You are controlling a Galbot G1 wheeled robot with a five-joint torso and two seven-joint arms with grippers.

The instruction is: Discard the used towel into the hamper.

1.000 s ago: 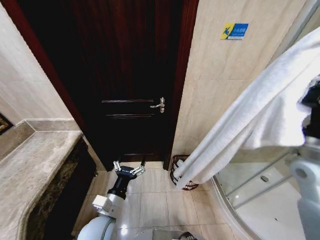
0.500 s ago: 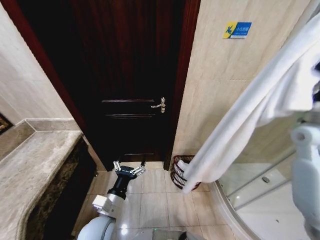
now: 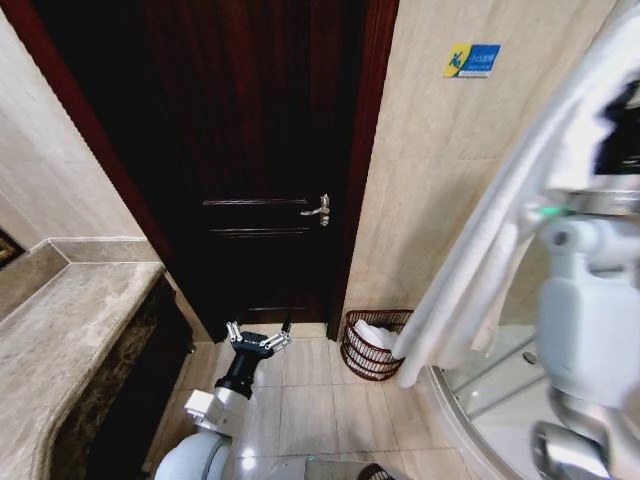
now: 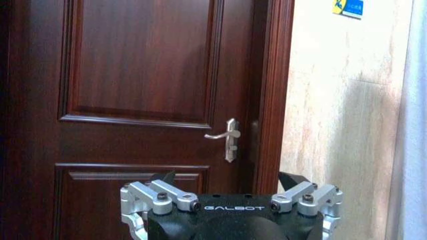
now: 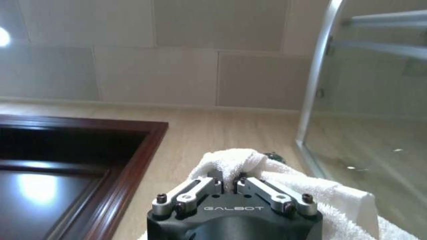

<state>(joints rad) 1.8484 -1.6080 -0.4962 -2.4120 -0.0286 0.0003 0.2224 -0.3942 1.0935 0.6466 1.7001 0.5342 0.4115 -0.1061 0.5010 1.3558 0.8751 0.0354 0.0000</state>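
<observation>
Here the right gripper, marked "GALBOT", pinches a fold of the white towel, which hangs down toward the hamper on the floor at five o'clock from the door handle. The left gripper, fingers spread, hovers low facing the door.

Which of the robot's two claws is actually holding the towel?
The right gripper, raised high by the shower glass: its jaws are shut on the white towel. The left gripper hangs low before the door, jaws open and empty.
</observation>
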